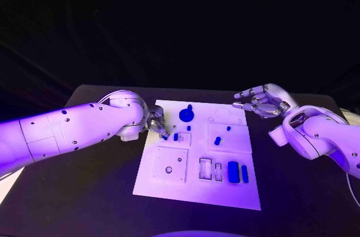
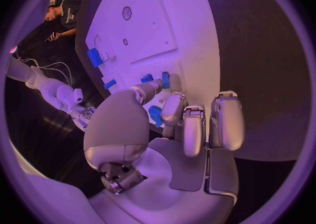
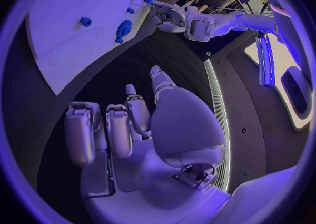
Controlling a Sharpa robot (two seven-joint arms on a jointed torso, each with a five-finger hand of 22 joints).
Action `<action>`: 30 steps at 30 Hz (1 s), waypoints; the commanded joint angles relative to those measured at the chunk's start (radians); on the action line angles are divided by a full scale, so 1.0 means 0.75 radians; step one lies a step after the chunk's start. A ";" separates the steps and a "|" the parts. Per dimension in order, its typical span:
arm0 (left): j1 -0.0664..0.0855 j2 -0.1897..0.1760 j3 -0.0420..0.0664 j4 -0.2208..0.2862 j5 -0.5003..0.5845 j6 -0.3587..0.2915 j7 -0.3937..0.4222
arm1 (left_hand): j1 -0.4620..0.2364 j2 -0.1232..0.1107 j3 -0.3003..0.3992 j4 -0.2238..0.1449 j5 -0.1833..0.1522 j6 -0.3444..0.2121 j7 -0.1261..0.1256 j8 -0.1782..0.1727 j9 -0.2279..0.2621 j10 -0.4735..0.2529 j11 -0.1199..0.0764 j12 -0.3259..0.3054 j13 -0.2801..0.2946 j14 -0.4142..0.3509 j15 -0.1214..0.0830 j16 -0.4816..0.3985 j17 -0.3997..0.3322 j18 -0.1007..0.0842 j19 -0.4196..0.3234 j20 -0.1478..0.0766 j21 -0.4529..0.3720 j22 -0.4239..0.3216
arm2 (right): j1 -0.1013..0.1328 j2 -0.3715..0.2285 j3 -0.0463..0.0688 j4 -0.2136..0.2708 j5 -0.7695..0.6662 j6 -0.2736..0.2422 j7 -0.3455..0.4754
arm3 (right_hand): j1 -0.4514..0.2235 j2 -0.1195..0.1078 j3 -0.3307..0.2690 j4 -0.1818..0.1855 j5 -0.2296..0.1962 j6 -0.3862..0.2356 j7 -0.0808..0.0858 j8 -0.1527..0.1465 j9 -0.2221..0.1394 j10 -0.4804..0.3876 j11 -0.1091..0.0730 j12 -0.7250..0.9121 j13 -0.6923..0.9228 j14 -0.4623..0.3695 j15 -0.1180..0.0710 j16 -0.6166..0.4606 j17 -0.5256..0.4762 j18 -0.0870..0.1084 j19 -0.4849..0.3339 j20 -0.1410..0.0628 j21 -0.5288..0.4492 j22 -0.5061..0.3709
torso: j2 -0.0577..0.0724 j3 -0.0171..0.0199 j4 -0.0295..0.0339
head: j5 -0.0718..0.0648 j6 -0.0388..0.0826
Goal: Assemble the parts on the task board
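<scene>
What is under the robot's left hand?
The left hand is over the task board's left edge, fingertips at a small blue part. It most likely pinches that part.

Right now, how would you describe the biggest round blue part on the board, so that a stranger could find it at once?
Start from the white task board in the middle of the black table. Go to its far edge, near the middle, just right of the left hand. There lies the round blue part, a disc with a short stub, wider than the small blue pegs nearby.
</scene>
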 commanded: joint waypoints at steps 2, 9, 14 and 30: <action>-0.007 0.014 -0.006 -0.005 0.044 0.022 -0.037 | -0.021 0.004 -0.008 0.012 -0.001 0.038 -0.020 -0.010 -0.009 0.006 -0.006 0.009 0.007 0.140 -0.008 0.004 0.351 -0.003 0.007 -0.008 0.004 0.088 | -0.001 0.000 0.000 0.003 -0.002 0.016 0.008 | -0.001 0.009 -0.007 0.002 0.006 0.011 0.000 0.006 0.001 0.002 -0.007 0.001 0.089 0.111 -0.001 -0.005 0.233 0.008 0.018 -0.004 -0.008 0.080 | -0.001 -0.0001 0.0002 | -0.002 0.000; -0.007 0.020 -0.006 -0.009 0.051 0.048 -0.042 | -0.045 -0.015 -0.031 0.020 -0.001 0.051 -0.024 -0.013 -0.024 0.014 -0.009 0.021 0.022 0.140 -0.010 0.004 0.351 -0.004 0.009 -0.010 0.006 0.092 | -0.001 -0.002 0.000 0.003 -0.002 0.019 0.007 | 0.000 0.010 -0.008 0.002 0.006 0.011 0.000 0.006 0.001 0.003 -0.007 0.002 0.089 0.111 -0.002 -0.005 0.233 0.008 0.018 -0.004 -0.008 0.081 | -0.001 -0.0008 0.0016 | -0.004 -0.003; -0.008 0.022 -0.006 -0.010 0.052 0.057 -0.044 | -0.060 -0.014 -0.039 0.029 0.000 0.065 -0.028 -0.013 -0.033 0.024 -0.012 0.035 0.038 0.140 -0.011 0.004 0.351 -0.004 0.011 -0.012 0.007 0.095 | -0.001 -0.002 0.000 0.003 -0.002 0.021 0.007 | 0.000 0.010 -0.008 0.002 0.006 0.011 0.000 0.006 0.001 0.003 -0.007 0.002 0.089 0.111 -0.002 -0.005 0.233 0.008 0.018 -0.004 -0.008 0.081 | -0.001 -0.0004 0.0012 | -0.004 -0.004; -0.008 0.026 -0.006 -0.004 0.051 0.056 -0.058 | -0.083 -0.010 -0.051 0.039 0.000 0.090 -0.035 -0.014 -0.055 0.044 -0.018 0.060 0.067 0.140 -0.015 0.004 0.351 -0.009 0.022 -0.015 0.020 0.112 | -0.001 -0.002 0.000 0.003 -0.002 0.021 0.008 | 0.000 0.010 -0.008 0.002 0.006 0.011 0.000 0.006 0.001 0.003 -0.007 0.002 0.089 0.111 -0.002 -0.005 0.233 0.008 0.018 -0.004 -0.008 0.081 | 0.000 -0.0007 0.0010 | -0.005 -0.012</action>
